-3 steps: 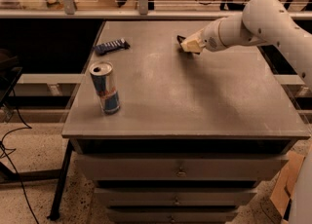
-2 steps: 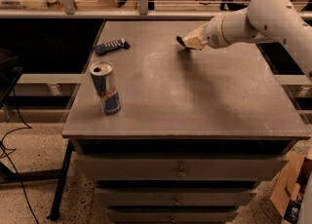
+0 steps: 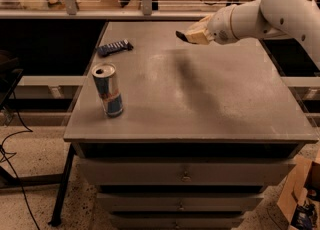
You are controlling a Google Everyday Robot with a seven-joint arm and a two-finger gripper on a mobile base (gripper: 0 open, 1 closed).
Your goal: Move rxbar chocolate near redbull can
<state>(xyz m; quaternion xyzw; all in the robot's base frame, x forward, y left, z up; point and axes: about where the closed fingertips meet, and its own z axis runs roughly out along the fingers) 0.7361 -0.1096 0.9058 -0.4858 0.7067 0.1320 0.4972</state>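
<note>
The redbull can (image 3: pixel 108 90) stands upright near the front left corner of the grey table (image 3: pixel 200 104). It is blue and silver with a silver top. My gripper (image 3: pixel 191 36) hangs above the table's far middle, at the end of the white arm that comes in from the right. It is shut on the rxbar chocolate (image 3: pixel 181 35). Only the bar's dark end shows, sticking out to the left of the tan fingers (image 3: pixel 197 34). The bar is lifted clear of the table top, far to the right of and behind the can.
A dark blue wrapped bar (image 3: pixel 114 48) lies at the table's far left, behind the can. A shelf rail (image 3: pixel 145 13) with upright posts runs along the back. Drawers (image 3: pixel 185 174) sit under the table. A cardboard box (image 3: pixel 300 199) stands on the floor at the lower right.
My gripper has risen a little from the table top with the bar in it and has shifted slightly left. The can and the blue bar have not moved.
</note>
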